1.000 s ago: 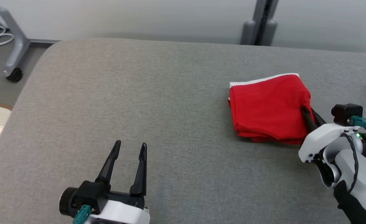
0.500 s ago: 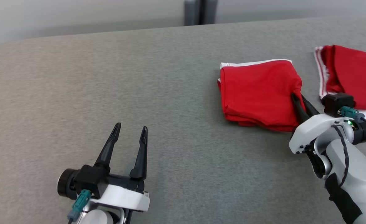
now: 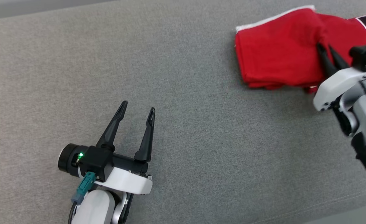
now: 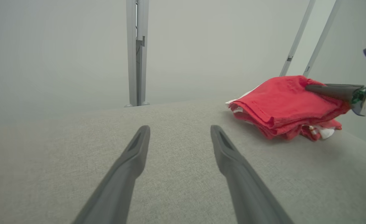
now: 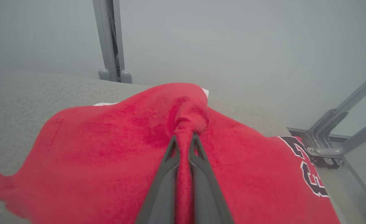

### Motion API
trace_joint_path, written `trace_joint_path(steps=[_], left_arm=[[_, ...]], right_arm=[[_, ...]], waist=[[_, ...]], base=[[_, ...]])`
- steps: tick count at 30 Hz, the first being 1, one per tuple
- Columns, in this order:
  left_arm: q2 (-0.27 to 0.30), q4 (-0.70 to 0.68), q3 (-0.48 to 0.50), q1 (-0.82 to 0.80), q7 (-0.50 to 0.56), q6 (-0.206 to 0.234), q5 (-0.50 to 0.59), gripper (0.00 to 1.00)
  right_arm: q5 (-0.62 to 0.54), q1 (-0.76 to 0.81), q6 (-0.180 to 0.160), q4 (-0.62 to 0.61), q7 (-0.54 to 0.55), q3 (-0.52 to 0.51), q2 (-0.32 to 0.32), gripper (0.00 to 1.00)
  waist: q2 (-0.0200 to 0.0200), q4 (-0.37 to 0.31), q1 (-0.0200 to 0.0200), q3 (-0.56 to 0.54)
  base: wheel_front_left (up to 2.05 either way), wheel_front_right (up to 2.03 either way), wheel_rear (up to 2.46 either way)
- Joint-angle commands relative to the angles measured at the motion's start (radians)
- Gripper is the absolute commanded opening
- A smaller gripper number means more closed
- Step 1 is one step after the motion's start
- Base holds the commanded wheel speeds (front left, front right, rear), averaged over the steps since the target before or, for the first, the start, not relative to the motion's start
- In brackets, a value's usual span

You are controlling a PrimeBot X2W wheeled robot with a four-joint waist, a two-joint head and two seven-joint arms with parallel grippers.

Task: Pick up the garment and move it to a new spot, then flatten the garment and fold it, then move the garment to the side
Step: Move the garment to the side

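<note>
We work over a wide grey padded surface point(image 3: 183, 62), the largest thing before us. At its far right lies the folded red garment point(image 3: 276, 53), a flat stack set against a second red piece with dark lettering point(image 3: 354, 31); whether they overlap or only touch we cannot tell. We judge the folding done and this the move to the side. The stack's longer side runs roughly left to right across the head view, white-trimmed edge away from us, layered folds toward us. Our right gripper point(image 3: 325, 47) is clenched on a bunched ridge at the stack's right end, holding that end up off the table, likely so it can drag without undoing the folds. Our left gripper point(image 3: 138, 106) hangs spread and empty, well apart.
</note>
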Motion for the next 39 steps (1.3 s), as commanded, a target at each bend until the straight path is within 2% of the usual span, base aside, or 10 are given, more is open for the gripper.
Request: trace_joint_path(steps=[1,8,22,30,39], left_arm=[[0.004,0.006,0.004,-0.026,-0.004,-0.012,0.013,1.0],[0.004,0.011,0.009,-0.046,-0.004,-0.025,0.037,1.0],[0.007,0.01,0.017,-0.056,-0.004,-0.039,0.062,1.0],[0.012,0.015,0.003,-0.084,-0.004,-0.052,0.074,1.0],[0.011,0.023,-0.008,-0.098,-0.004,-0.054,0.077,1.0]], right_arm=[[-0.012,-0.029,0.0,-0.008,-0.004,-0.003,-0.032,0.0],[-0.038,-0.074,0.0,-0.02,-0.004,-0.019,-0.124,0.0],[-0.064,-0.075,0.0,-0.021,-0.004,-0.076,-0.252,0.0],[-0.108,-0.095,0.0,0.055,-0.004,-0.104,-0.282,0.0],[-0.226,-0.12,0.0,0.186,-0.004,-0.157,-0.269,0.0]], waist=[[0.0,-0.011,0.0,0.039],[0.0,0.003,0.0,0.085],[0.0,0.014,0.0,0.12],[0.0,0.034,0.0,0.156],[0.0,0.073,0.0,0.175]], base=[[0.0,0.0,0.0],[0.0,0.0,0.0],[0.0,0.0,0.0],[0.0,0.0,0.0],[0.0,0.0,0.0]])
